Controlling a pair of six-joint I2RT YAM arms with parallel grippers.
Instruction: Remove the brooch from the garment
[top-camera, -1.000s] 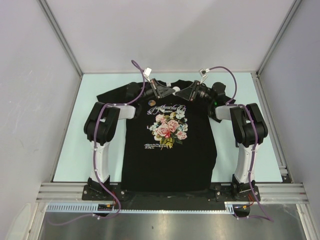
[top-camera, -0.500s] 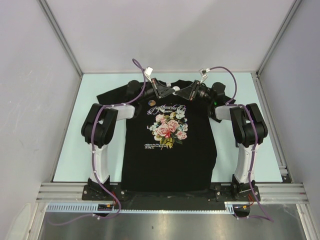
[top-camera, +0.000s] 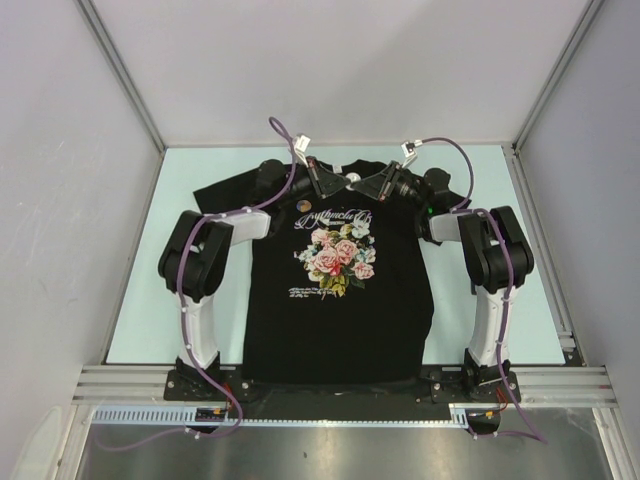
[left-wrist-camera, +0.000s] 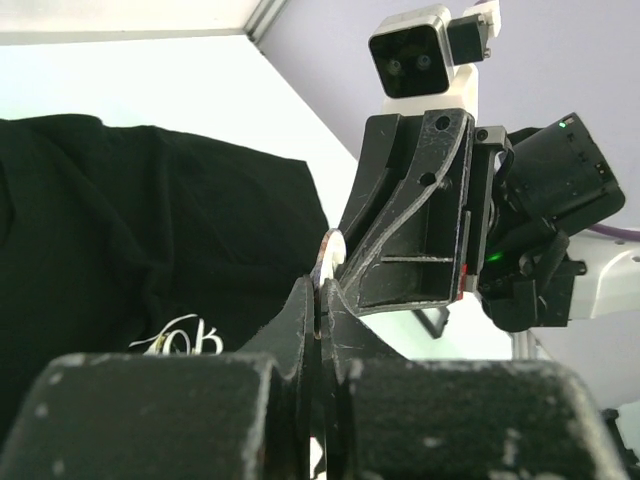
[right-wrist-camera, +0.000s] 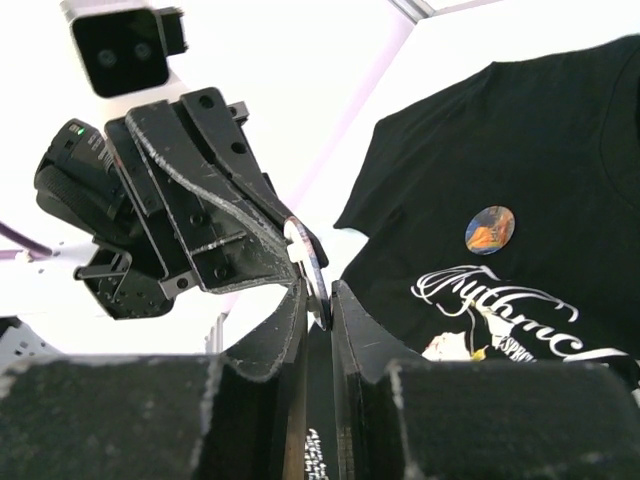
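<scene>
The black T-shirt (top-camera: 340, 310) with the rose print lies flat on the table; it also shows in the left wrist view (left-wrist-camera: 120, 220) and the right wrist view (right-wrist-camera: 560, 130). A round orange-and-blue brooch (top-camera: 303, 207) sits on its chest above the white lettering, also seen in the right wrist view (right-wrist-camera: 490, 229). My left gripper (top-camera: 344, 183) and right gripper (top-camera: 359, 184) meet tip to tip over the collar. Both are shut on a thin white-backed disc (top-camera: 351, 181), seen edge-on between the left jaws (left-wrist-camera: 330, 252) and the right jaws (right-wrist-camera: 305, 250).
The table top is pale green (top-camera: 150, 300), with grey walls on three sides and a metal rail (top-camera: 340, 385) at the near edge. Purple cables (top-camera: 280, 135) loop above both wrists.
Both grippers have stayed in place, still joined at the tips. The left arm's elbow has swung a little outward to the left.
</scene>
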